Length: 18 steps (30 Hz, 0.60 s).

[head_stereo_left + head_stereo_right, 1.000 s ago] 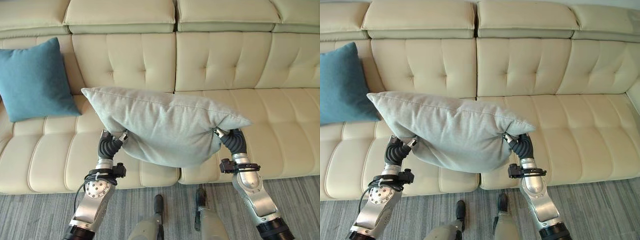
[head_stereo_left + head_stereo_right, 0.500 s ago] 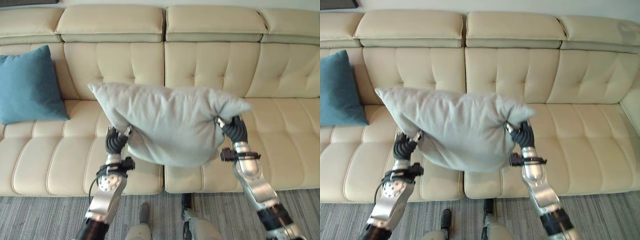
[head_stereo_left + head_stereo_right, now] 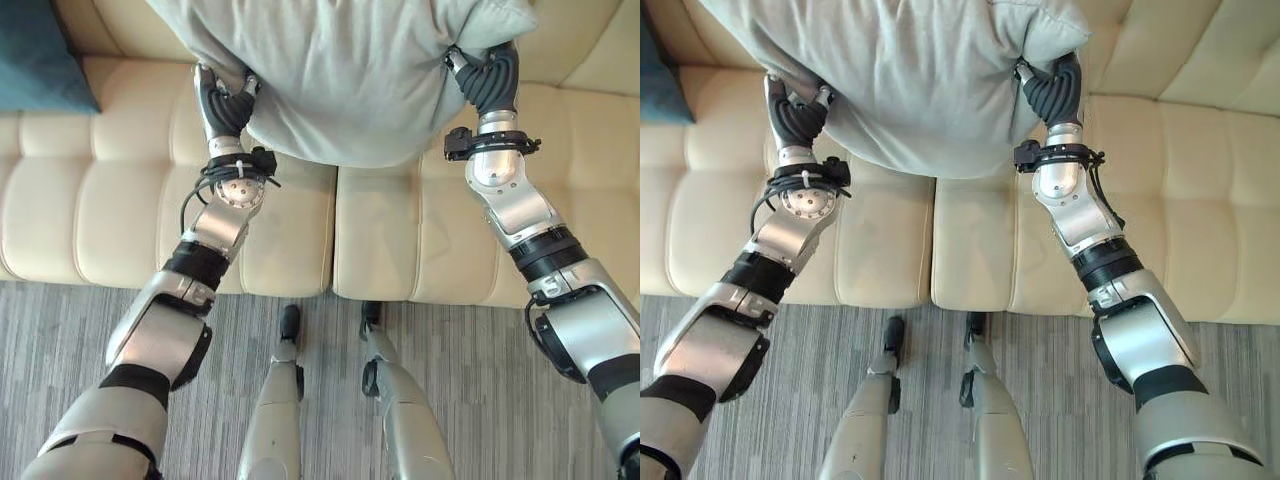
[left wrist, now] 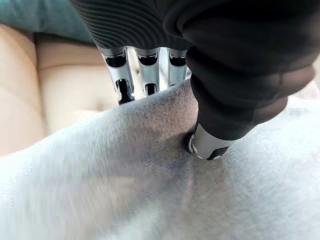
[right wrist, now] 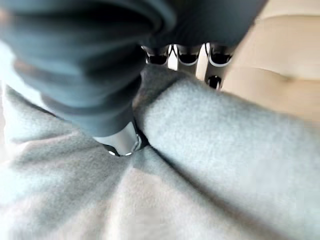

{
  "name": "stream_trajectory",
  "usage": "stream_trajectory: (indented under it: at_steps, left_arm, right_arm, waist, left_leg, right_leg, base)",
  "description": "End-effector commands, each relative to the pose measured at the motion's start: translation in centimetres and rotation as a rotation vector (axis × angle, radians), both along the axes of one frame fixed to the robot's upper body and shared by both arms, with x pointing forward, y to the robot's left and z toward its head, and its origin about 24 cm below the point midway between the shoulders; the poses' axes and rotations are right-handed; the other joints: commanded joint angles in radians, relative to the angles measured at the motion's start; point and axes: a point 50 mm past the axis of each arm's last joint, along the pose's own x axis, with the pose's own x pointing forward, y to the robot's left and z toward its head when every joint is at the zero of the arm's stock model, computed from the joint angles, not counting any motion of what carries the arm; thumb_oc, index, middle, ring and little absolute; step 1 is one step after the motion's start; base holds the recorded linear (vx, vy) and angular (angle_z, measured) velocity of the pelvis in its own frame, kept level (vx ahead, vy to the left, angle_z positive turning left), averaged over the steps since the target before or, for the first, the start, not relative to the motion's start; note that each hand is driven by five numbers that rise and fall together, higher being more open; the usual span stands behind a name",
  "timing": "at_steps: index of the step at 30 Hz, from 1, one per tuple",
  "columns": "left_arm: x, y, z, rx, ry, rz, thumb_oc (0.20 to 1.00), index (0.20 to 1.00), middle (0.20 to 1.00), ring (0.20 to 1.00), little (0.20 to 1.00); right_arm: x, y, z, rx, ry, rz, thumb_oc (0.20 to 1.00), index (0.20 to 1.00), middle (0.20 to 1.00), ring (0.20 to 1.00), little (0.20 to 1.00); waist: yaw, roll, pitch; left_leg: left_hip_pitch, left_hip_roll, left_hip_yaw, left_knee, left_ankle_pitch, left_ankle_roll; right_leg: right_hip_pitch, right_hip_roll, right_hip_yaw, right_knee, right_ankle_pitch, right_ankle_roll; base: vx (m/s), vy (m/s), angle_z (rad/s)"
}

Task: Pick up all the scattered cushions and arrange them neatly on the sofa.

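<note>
**Grey cushion held over the sofa seat**

The grey cushion (image 3: 340, 70) hangs between both arms above the seat of the cream sofa (image 3: 120, 200), clear of the seat and reaching up past the top of the head views. The left robot hand (image 3: 225, 100) grips the cushion's left edge; its wrist view shows the thumb (image 4: 207, 145) dug into the cloth with the fingers (image 4: 122, 80) wrapped behind the fold. The right robot hand (image 3: 485, 75) is clamped on the cushion's right edge in the same way, thumb (image 5: 122, 142) pressed into the fabric and fingers (image 5: 215, 67) curled round the far side. A blue cushion (image 3: 35, 55) rests on the sofa well to the left. The seat is padded in tufted panels, with a seam running between two sections under the grey cushion. In front of the sofa lies a grey striped carpet (image 3: 470, 380).
</note>
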Motion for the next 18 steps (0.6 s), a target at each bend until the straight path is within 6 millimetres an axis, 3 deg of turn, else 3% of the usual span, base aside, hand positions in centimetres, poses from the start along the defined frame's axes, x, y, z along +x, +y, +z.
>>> stream_trajectory:
  at_steps: [1, 2, 4, 5, 6, 7, 8, 9, 12, 15, 16, 18]
  left_arm:
    - [-2.4, -4.5, 7.4, 0.064, -0.246, -0.204, 0.200, 0.200, 0.200, 0.200, 0.200]
    - [-2.2, -4.4, 7.9, 0.073, -0.240, -0.191, 0.200, 0.200, 0.200, 0.200, 0.200]
    - [-2.1, -4.6, 8.8, 0.081, -0.237, -0.174, 0.200, 0.200, 0.200, 0.200, 0.200]
    - [-1.7, -3.8, 10.2, 0.124, -0.209, -0.091, 0.454, 0.454, 0.454, 0.454, 0.454]
    - [-1.8, -3.8, 10.4, 0.123, -0.213, -0.091, 0.608, 0.608, 0.608, 0.608, 0.608]
    - [-1.8, -3.3, 11.3, 0.180, -0.203, -0.036, 1.000, 1.000, 1.000, 1.000, 1.000]
    - [-1.8, -1.9, 12.8, 0.281, -0.159, 0.063, 1.000, 1.000, 1.000, 1.000, 1.000]
    - [-1.9, -1.9, 13.0, 0.281, -0.161, 0.062, 1.000, 1.000, 1.000, 1.000, 1.000]
    - [-2.4, -0.3, 14.7, 0.257, -0.141, 0.097, 1.000, 1.000, 1.000, 1.000, 1.000]
    - [-2.9, 2.6, 15.4, 0.062, -0.132, 0.033, 1.000, 1.000, 1.000, 1.000, 1.000]
    - [-3.0, 2.6, 15.4, 0.061, -0.132, 0.032, 1.000, 1.000, 1.000, 1.000, 1.000]
    - [-2.8, 3.9, 14.7, -0.172, -0.154, -0.081, 1.000, 1.000, 1.000, 1.000, 1.000]
  right_arm:
    - [-2.5, 3.1, 6.0, -0.035, -0.209, 0.121, 0.200, 0.200, 0.200, 0.200, 0.200]
    - [-2.3, 2.8, 6.4, -0.038, -0.204, 0.098, 0.200, 0.200, 0.200, 0.200, 0.200]
    - [-1.8, 2.4, 6.8, -0.030, -0.178, 0.061, 0.200, 0.200, 0.200, 0.200, 0.200]
    - [-0.5, 1.7, 7.0, -0.094, -0.094, -0.042, 0.956, 0.956, 0.956, 0.956, 0.956]
    - [-0.6, 1.7, 7.2, -0.094, -0.098, -0.041, 1.000, 1.000, 1.000, 1.000, 1.000]
    - [-0.1, 1.5, 7.3, -0.125, -0.055, -0.071, 1.000, 1.000, 1.000, 1.000, 1.000]
    - [0.3, 0.0, 7.8, -0.144, 0.012, -0.142, 1.000, 1.000, 1.000, 1.000, 1.000]
    - [0.3, 0.0, 7.9, -0.144, 0.010, -0.141, 1.000, 1.000, 1.000, 1.000, 1.000]
    - [0.0, -2.5, 9.3, -0.119, 0.045, -0.217, 1.000, 1.000, 1.000, 1.000, 1.000]
    - [-1.4, -5.9, 11.4, -0.009, 0.011, -0.307, 1.000, 1.000, 1.000, 1.000, 1.000]
    - [-1.4, -5.9, 11.4, -0.009, 0.011, -0.307, 1.000, 1.000, 1.000, 1.000, 1.000]
    - [-2.1, -7.8, 11.5, 0.198, -0.044, -0.340, 1.000, 1.000, 1.000, 1.000, 1.000]
  waist:
    - [0.005, 0.024, -0.004]
    - [0.004, 0.025, -0.005]
    - [0.001, 0.024, -0.004]
    - [-0.005, 0.020, -0.009]
    - [-0.005, 0.021, -0.007]
    - [-0.007, 0.018, -0.009]
    - [-0.012, 0.018, -0.018]
    - [-0.012, 0.018, -0.016]
    - [-0.007, 0.022, -0.027]
    - [-0.001, 0.033, -0.043]
    - [-0.001, 0.034, -0.041]
    - [0.005, 0.044, -0.050]
  left_leg:
    - [0.022, -0.003, -0.012, 0.005, -0.102, -0.003]
    - [0.012, 0.000, -0.018, 0.003, -0.128, -0.006]
    - [-0.024, -0.004, -0.024, -0.004, -0.124, -0.006]
    - [-0.062, -0.004, -0.030, -0.022, -0.111, -0.007]
    - [-0.063, -0.004, -0.030, -0.023, -0.110, -0.007]
    - [-0.071, 0.000, -0.029, -0.035, -0.102, -0.006]
    - [-0.086, 0.000, -0.029, -0.053, -0.090, -0.004]
    - [-0.087, 0.000, -0.029, -0.054, -0.089, -0.004]
    - [-0.079, 0.000, -0.031, -0.082, -0.077, -0.005]
    - [-0.046, -0.001, -0.033, -0.110, -0.067, -0.010]
    - [-0.044, -0.001, -0.034, -0.112, -0.066, -0.010]
    - [-0.007, -0.011, -0.027, -0.133, -0.035, -0.010]
  right_leg:
    - [0.031, -0.049, 0.013, 0.234, -0.290, 0.089]
    - [0.018, -0.042, 0.021, 0.239, -0.315, 0.095]
    - [-0.024, -0.040, 0.020, 0.239, -0.314, 0.097]
    - [-0.067, -0.034, 0.025, 0.225, -0.299, 0.101]
    - [-0.068, -0.034, 0.025, 0.224, -0.298, 0.101]
    - [-0.079, -0.033, 0.026, 0.213, -0.289, 0.102]
    - [-0.090, -0.030, 0.022, 0.194, -0.280, 0.103]
    - [-0.090, -0.030, 0.022, 0.193, -0.280, 0.103]
    - [-0.083, -0.025, 0.019, 0.160, -0.269, 0.107]
    - [-0.048, -0.022, 0.016, 0.127, -0.262, 0.110]
    - [-0.045, -0.021, 0.016, 0.126, -0.261, 0.110]
    - [-0.010, -0.026, 0.007, 0.103, -0.235, 0.105]
  base:
    - [0.14, -0.057, 0.14]
    - [0.14, -0.057, 0.14]
    - [0.12, -0.061, 0.12]
    - [0.07, -0.049, 0.07]
    - [0.05, -0.029, 0.00]
    - [0.00, 0.000, 0.00]
    - [0.00, 0.000, 0.00]
    - [0.03, -0.036, -0.02]
    - [0.03, -0.008, -0.03]
    - [0.04, 0.003, -0.04]
    - [-0.04, 0.049, -0.02]
    - [-0.04, 0.060, 0.02]
